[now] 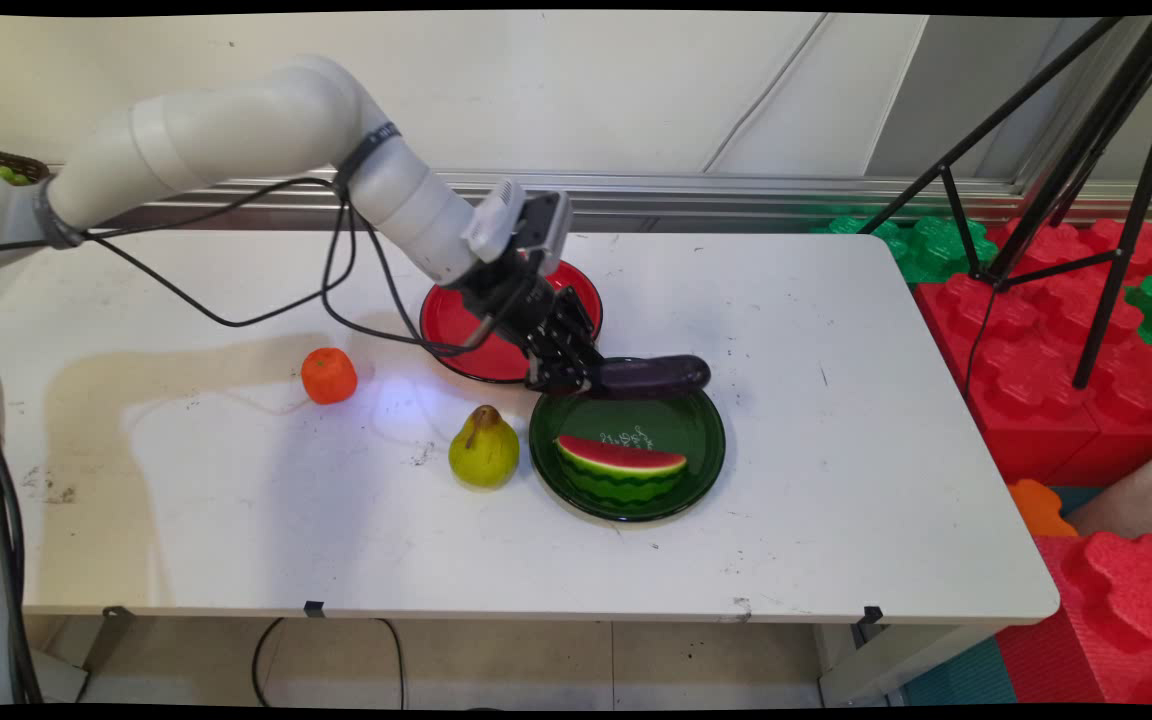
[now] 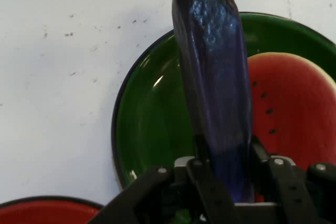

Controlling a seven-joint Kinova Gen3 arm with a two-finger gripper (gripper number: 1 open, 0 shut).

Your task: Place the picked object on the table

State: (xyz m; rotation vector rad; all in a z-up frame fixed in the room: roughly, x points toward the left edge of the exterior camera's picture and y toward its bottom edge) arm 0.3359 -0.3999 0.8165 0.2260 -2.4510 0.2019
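The gripper [image 1: 576, 372] is clamped on one end of a dark purple eggplant [image 1: 654, 375], its two fingers [image 2: 202, 182] pressed against the fruit's sides in the hand view. The eggplant juts out roughly level from the jaws, over the far rim of a green plate [image 1: 706, 440]; whether it touches the rim cannot be told. A watermelon slice [image 1: 621, 468] lies in the near half of that plate, rind toward the table's near edge. A red plate [image 1: 451, 330] sits just behind and to the left, partly hidden by the arm's wrist. A yellow-green pear [image 1: 483, 450] stands upright just left of the green plate, and an orange fruit [image 1: 328, 376] rests farther left on the white table [image 1: 836, 420]. By judgement the step is a carry, the eggplant gripped and held above the green dish.
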